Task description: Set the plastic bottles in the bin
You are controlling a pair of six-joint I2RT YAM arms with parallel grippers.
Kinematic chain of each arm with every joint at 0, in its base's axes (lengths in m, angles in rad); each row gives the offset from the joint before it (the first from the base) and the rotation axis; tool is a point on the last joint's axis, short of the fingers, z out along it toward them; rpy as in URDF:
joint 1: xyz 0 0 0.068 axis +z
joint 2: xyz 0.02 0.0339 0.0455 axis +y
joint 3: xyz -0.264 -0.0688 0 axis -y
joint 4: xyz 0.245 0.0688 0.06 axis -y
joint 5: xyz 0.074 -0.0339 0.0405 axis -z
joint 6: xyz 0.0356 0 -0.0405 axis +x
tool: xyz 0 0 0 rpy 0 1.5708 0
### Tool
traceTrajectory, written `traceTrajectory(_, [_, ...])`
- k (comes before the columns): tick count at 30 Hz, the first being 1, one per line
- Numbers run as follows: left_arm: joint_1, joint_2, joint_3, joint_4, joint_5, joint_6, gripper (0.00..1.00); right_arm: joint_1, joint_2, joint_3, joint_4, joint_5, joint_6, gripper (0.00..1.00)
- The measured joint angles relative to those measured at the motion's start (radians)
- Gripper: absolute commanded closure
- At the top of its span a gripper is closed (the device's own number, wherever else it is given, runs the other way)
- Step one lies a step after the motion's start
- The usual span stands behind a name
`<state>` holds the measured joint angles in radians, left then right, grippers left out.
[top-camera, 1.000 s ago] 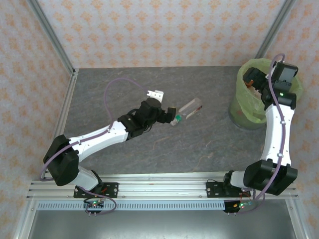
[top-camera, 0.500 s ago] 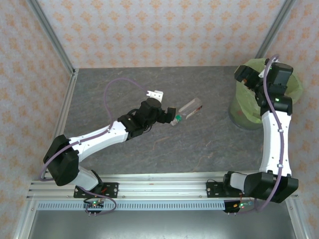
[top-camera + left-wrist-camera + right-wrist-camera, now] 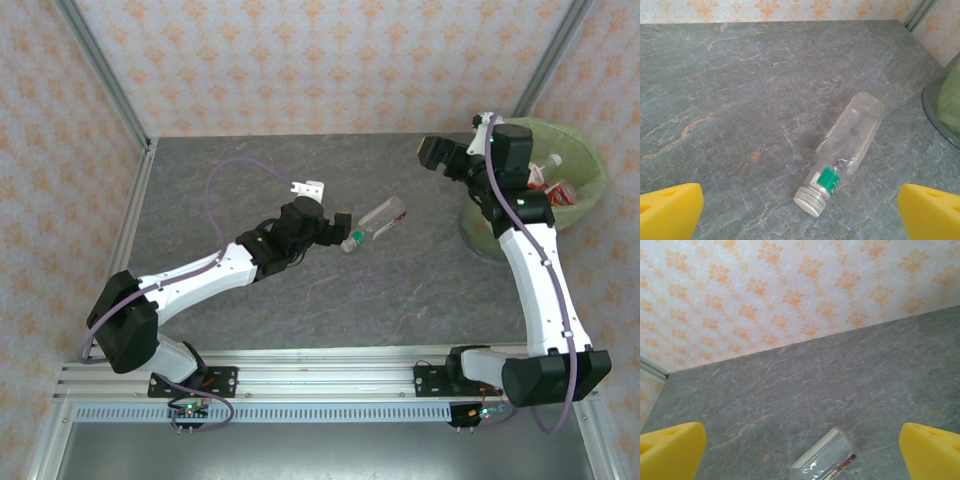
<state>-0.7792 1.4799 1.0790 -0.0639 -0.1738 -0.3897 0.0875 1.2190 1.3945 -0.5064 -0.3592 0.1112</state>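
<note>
Plastic bottle lies just ahead of the spread left hand: advance, pinch, carry to bin. Right hand spread, empty.

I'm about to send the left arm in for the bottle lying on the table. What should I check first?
1. Left gripper open: ok.
2. Bottle lying flat, centred ahead of it, cap nearest: ok.
3. Nothing touching the bottle: ok.
4. Right gripper open, holding nothing: ok.
5. Bin upright: ok.
6. Route to the bin free: not ok, the right arm stands across its left rim in the top view.
</note>
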Motion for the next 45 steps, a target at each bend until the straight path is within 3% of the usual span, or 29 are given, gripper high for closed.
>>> traceTrajectory(10, [0.003, 0.000, -0.007, 0.001, -0.052, -0.050, 0.00, 0.249, 0.031, -0.121, 0.096, 0.134, -0.059, 0.01])
traceTrajectory(16, [0.033, 0.000, -0.055, 0.000, -0.098, -0.112, 0.00, 0.331, 0.116, -0.200, 0.175, 0.192, 0.027, 0.01])
traceTrajectory(21, [0.047, -0.001, -0.075, 0.000, -0.105, -0.147, 0.00, 0.414, 0.206, -0.264, 0.238, 0.278, 0.195, 0.02])
traceTrajectory(37, [0.060, -0.008, -0.080, 0.000, -0.104, -0.189, 0.00, 0.452, 0.327, -0.358, 0.357, 0.438, 0.637, 0.03])
traceTrajectory(45, [0.062, -0.008, -0.080, 0.000, -0.105, -0.190, 0.00, 0.458, 0.475, -0.238, 0.219, 0.479, 0.772, 0.00])
